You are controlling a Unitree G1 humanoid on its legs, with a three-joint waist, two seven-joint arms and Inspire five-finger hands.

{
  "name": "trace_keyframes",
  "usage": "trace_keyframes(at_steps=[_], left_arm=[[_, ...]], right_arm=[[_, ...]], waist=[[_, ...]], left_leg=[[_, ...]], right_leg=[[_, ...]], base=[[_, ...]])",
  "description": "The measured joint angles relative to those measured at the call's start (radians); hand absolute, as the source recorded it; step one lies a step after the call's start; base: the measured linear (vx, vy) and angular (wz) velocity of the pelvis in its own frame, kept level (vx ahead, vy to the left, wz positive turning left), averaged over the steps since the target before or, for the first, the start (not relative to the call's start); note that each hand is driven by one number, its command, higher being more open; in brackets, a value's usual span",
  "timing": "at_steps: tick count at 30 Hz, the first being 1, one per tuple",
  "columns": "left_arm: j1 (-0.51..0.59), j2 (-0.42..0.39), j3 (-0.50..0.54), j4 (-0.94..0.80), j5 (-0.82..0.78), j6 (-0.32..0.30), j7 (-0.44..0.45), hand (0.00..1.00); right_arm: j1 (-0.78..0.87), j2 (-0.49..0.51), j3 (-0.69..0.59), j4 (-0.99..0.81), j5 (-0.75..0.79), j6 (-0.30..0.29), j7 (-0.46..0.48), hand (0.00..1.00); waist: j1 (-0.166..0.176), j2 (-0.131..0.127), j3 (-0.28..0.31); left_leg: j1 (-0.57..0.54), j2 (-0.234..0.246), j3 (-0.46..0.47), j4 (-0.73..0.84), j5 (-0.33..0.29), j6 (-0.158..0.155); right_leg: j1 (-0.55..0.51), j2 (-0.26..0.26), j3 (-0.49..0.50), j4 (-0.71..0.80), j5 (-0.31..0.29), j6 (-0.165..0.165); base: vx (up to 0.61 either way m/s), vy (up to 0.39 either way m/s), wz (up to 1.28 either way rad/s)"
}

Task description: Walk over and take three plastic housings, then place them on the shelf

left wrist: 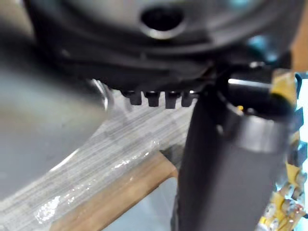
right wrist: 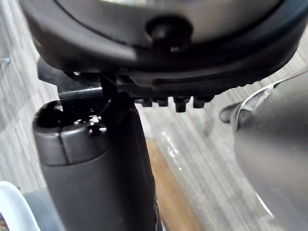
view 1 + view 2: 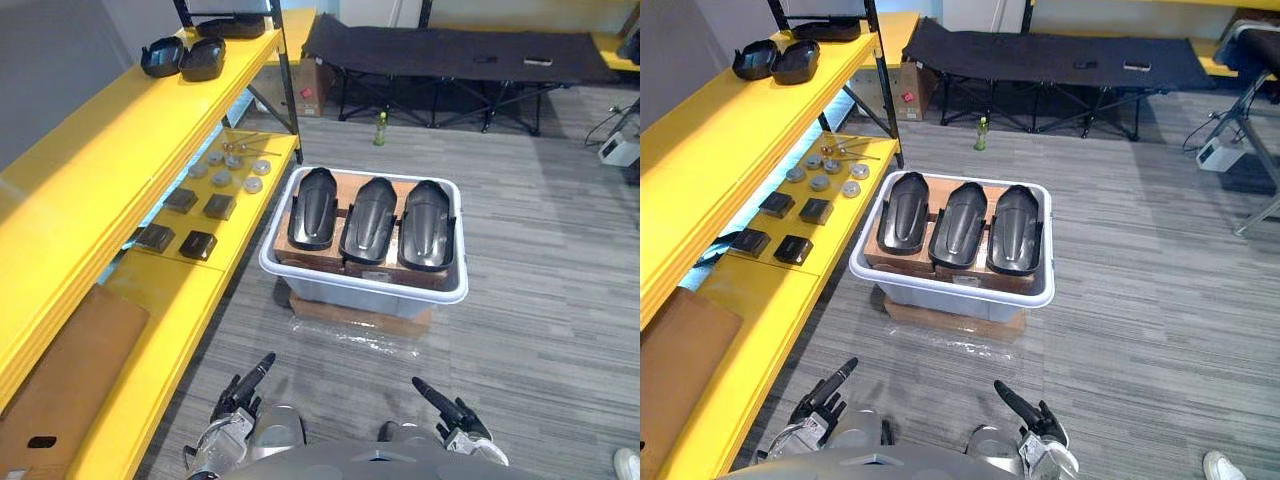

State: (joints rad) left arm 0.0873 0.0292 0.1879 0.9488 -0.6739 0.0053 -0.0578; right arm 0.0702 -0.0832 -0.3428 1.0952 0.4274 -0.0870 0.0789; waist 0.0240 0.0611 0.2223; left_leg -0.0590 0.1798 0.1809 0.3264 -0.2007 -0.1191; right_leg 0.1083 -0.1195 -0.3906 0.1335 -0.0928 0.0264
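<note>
Three black plastic housings (image 3: 370,222) lie side by side in the grey bin (image 3: 350,293) before you; your left hand (image 3: 243,393) and right hand (image 3: 447,407) hang low, fingers straight.

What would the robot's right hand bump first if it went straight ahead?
Probably the near wall of the pale grey plastic tub; the right hand points toward it, though depth is unclear.
</note>
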Motion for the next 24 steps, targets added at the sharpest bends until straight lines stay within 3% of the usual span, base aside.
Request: trace_keyframes(at_steps=[1,2,7,13,17,21,24], left_arm=[[-0.003,0.006,-0.016,0.005,0.0,0.0,0.0,1.0],[-0.012,0.014,-0.026,0.011,0.001,0.002,0.001,1.0],[-0.034,0.069,-0.074,0.014,0.021,0.003,0.003,1.0],[-0.04,0.073,-0.077,0.014,0.062,0.044,0.001,1.0],[-0.05,0.11,-0.141,-0.001,0.156,0.04,0.003,1.0],[-0.048,0.127,-0.14,-0.004,0.09,0.055,0.024,1.0],[-0.038,0.131,-0.139,0.005,0.056,0.062,0.032,1.0]], right_arm=[[0.001,-0.002,0.002,-0.002,0.019,-0.014,0.009,1.0],[-0.001,0.005,0.003,-0.006,0.02,-0.022,0.014,1.0],[0.008,0.028,0.061,-0.032,0.0,-0.053,0.033,1.0],[0.039,0.043,0.125,-0.11,0.002,-0.072,0.004,1.0],[0.046,0.044,0.132,-0.131,0.014,-0.08,-0.014,1.0],[0.07,0.051,0.138,-0.131,0.008,-0.081,0.003,1.0],[0.076,0.062,0.148,-0.127,-0.021,-0.094,0.006,1.0]], waist=[[-0.003,0.003,0.001],[-0.002,-0.017,0.01],[-0.002,-0.092,0.024],[-0.003,-0.094,0.023],[-0.025,-0.12,0.035],[-0.026,-0.134,0.032],[-0.022,-0.137,0.028]], left_leg=[[0.007,-0.006,-0.001,-0.096,0.117,-0.005],[0.024,-0.02,0.001,-0.133,0.164,0.003],[0.037,-0.09,0.016,-0.195,0.182,0.028],[0.064,-0.118,0.044,-0.189,0.145,0.06],[-0.005,-0.113,0.032,-0.067,0.072,0.079],[-0.035,-0.101,0.023,0.006,0.03,0.079],[-0.044,-0.083,0.007,0.048,0.008,0.069]], right_leg=[[-0.003,0.004,0.007,-0.005,0.003,0.009],[-0.002,-0.005,0.025,-0.016,0.012,0.027],[-0.007,-0.058,0.042,-0.062,0.039,0.07],[-0.01,-0.084,0.074,-0.054,0.035,0.087],[-0.086,-0.125,0.094,0.085,-0.034,0.109],[-0.079,-0.125,0.092,0.086,-0.023,0.117],[-0.024,-0.097,0.066,0.01,0.001,0.125]], base=[[0.18,0.125,-0.17],[0.16,0.132,-0.22],[0.08,0.123,-0.06],[-0.01,0.072,-0.15],[-0.06,0.063,0.0],[0.01,0.086,0.04],[0.03,0.007,0.11]])
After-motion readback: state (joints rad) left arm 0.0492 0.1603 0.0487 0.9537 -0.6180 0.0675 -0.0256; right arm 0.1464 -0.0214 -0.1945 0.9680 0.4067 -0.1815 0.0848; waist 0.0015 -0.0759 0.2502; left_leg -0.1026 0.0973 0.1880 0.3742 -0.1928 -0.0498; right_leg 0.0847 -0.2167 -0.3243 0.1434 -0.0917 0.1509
